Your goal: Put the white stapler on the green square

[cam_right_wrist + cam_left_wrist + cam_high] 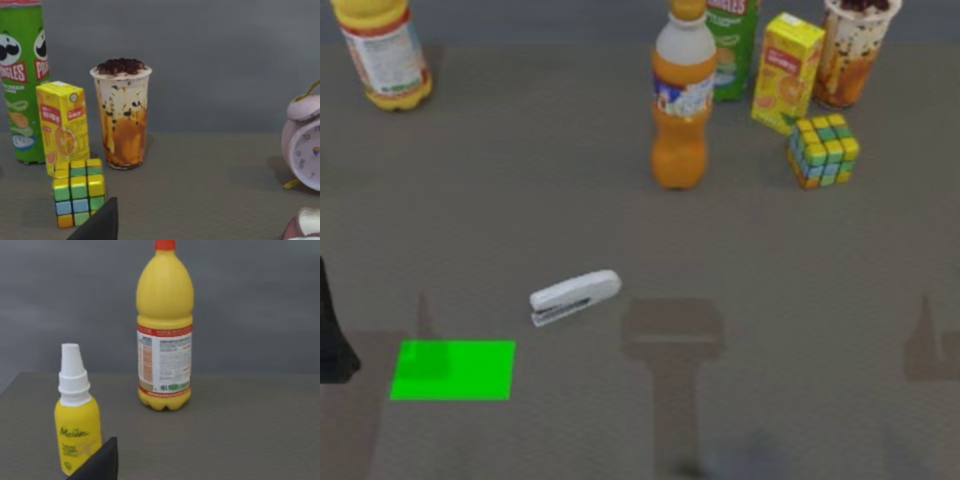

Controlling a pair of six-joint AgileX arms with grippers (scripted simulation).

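Observation:
The white stapler (575, 296) lies flat on the table left of centre, its long axis slanting up toward the right. The green square (453, 370) is a flat patch near the front left, a short way below and left of the stapler, with nothing on it. My left arm (332, 345) shows as a dark shape at the table's left edge, beside the square and apart from the stapler. Only a dark corner of my left gripper (100, 465) appears in the left wrist view. The right wrist view likewise shows a dark corner of my right gripper (100, 222). Neither wrist view shows the stapler or the square.
An orange soda bottle (682, 100) stands at the back centre, with a green crisp can (732, 45), a yellow juice carton (786, 72), a bubble-tea cup (855, 50) and a colour cube (823, 150) to its right. A yellow bottle (382, 50) stands back left, a small spray bottle (76, 415) near it. A pink alarm clock (305, 145) stands at the right.

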